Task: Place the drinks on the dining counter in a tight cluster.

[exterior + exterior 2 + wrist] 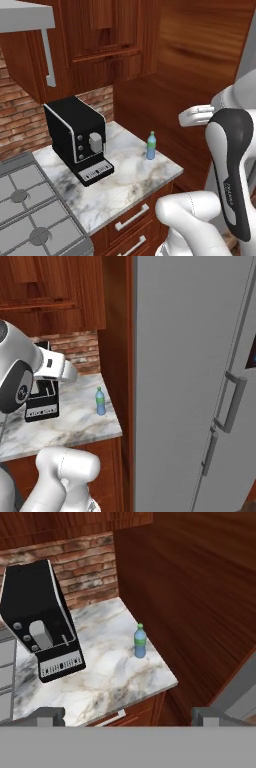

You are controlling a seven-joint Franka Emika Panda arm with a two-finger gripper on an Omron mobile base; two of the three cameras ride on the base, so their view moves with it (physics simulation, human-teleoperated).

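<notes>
- The gripper point(128, 716) hangs with its fingers spread wide and nothing between them, held above and in front of the worktop point(115, 677).
- The small blue bottle point(140, 641) with the green cap stands upright, its long axis vertical, ahead of and below the gripper, slightly to its right.
- It sits near the worktop's right edge, just beside the wood panel point(200, 602), well apart from the coffee machine point(37, 619) towards the back left corner.
- My guess: the reach must go forward and down, fingers straddling the bottle from its sides.
- No container holds anything here.
</notes>
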